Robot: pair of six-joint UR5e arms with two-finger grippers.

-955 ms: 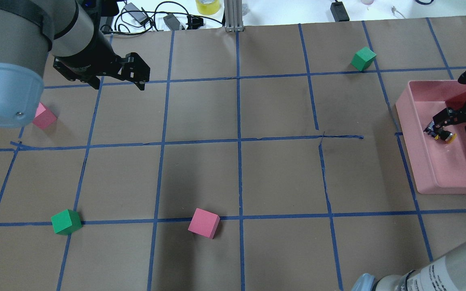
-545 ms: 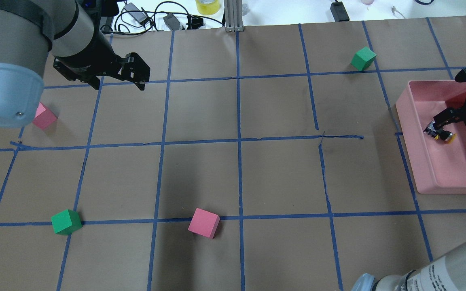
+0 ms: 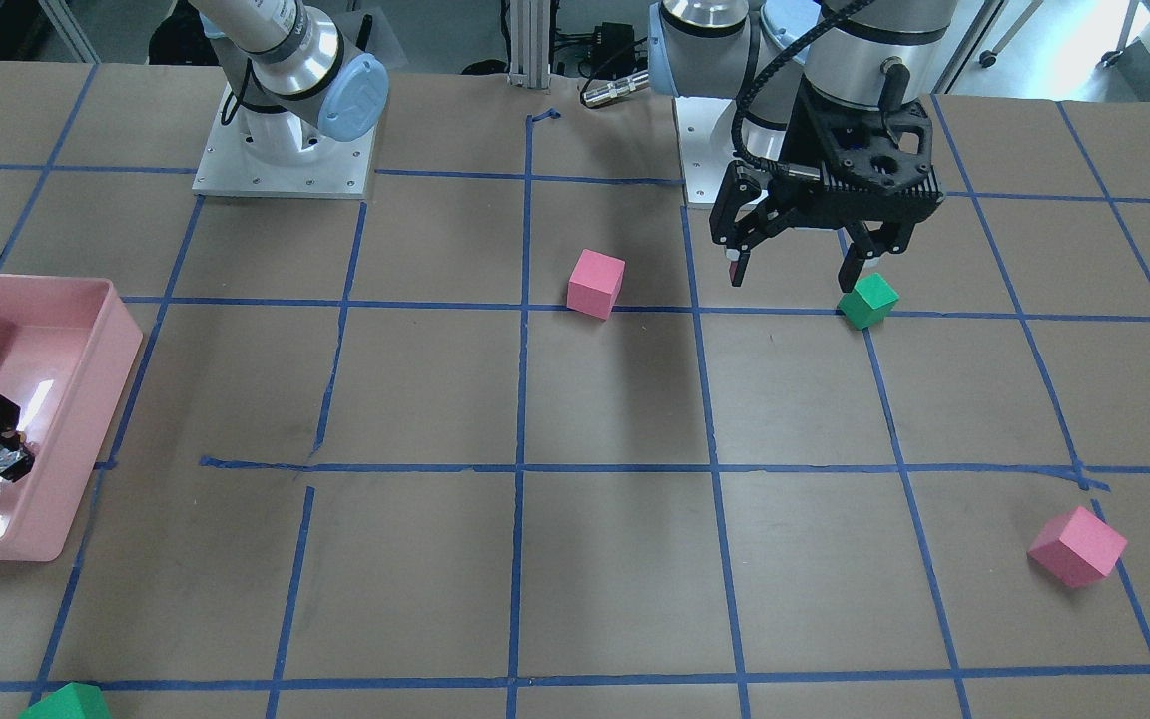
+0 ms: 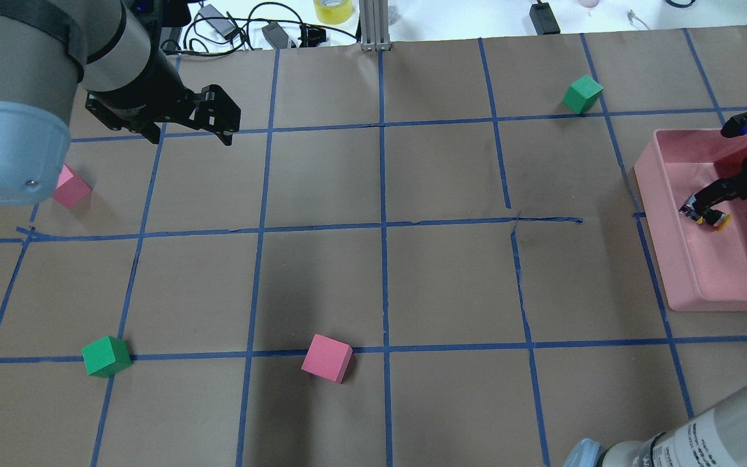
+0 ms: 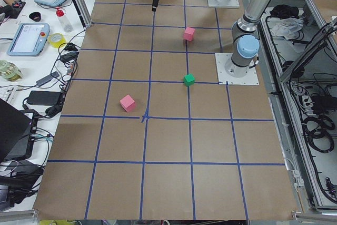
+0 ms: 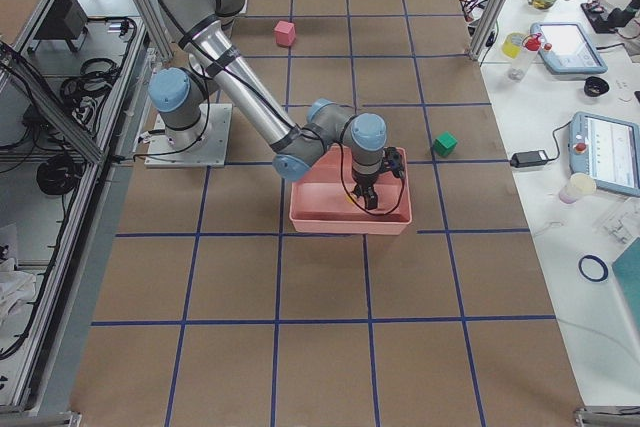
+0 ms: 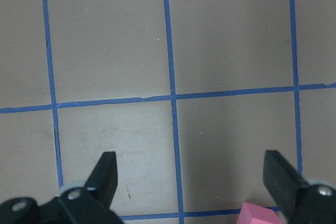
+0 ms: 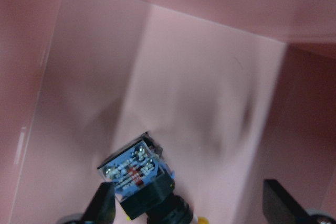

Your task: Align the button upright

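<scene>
The button (image 8: 140,182) lies sideways in the tray (image 4: 655,194) at the table's (image 4: 451,285) 3 o'clock (wrist view: silvery base toward 11, cap toward 5), off-centre within the released right gripper (image 8: 191,192). Best to centre on its black body before clenching, then roll it cap-up. The left gripper (image 7: 191,163) hangs released.

Your overhead camera looked down on the pink tray (image 4: 662,227); the opposing front camera shared it; the right wrist camera sat close inside.

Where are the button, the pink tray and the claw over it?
button (image 8: 135,171), right wrist view, its metal end.
tray (image 4: 662,240), overhead view, wall facing the table's middle.
right claw (image 8: 191,203), right wrist view, midway between fingertips.
</scene>
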